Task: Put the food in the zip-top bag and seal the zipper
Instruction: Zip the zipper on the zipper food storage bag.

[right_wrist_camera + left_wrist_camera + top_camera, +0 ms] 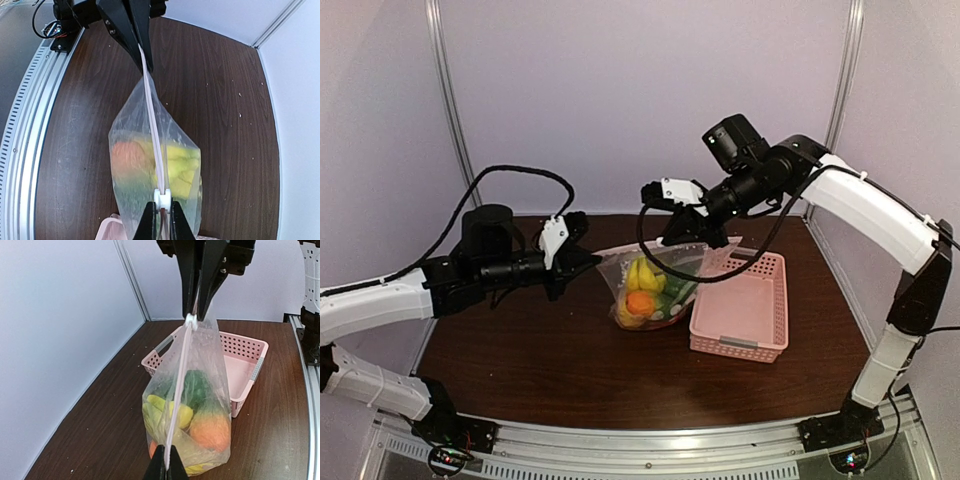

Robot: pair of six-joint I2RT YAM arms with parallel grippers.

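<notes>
Left wrist view had the left pincer (pixel 166 462) at the bottom centre of the frame, its fingers pressed together on the near end of the zipper (pixel 177 390). From there the whitish strip ran straight up the frame to the right pincer (pixel 196 315) at top centre, likewise clamped narrow, with the small white slider (pixel 190 321) at its tips. The two grips, one at an end and one on the slider partway along, pulled the strip between them taut. That was probably the point of the hold: a stretched track gives the slider a straight run and stops the mouth from buckling.

Below the strip hung the zip-top bag (pixel 212 365), lifted so that its weight drew the film downward and its bottom appeared to reach the bench (pixel 95 415). The food was all inside, gathered low in the bag: an orange (pixel 211 430), a green pepper (pixel 196 385) and yellow pieces (pixel 180 415) against it. No loose piece showed elsewhere.

Behind the bag, right of centre, sat the pink basket (pixel 247 347), with nothing visible in it.

Between the two grips the strip read as one closed line. With the slider at the right pincer's tips only partway along, the sealing was still under way, and the stretch beyond the fingers was not yet sealed.
</notes>
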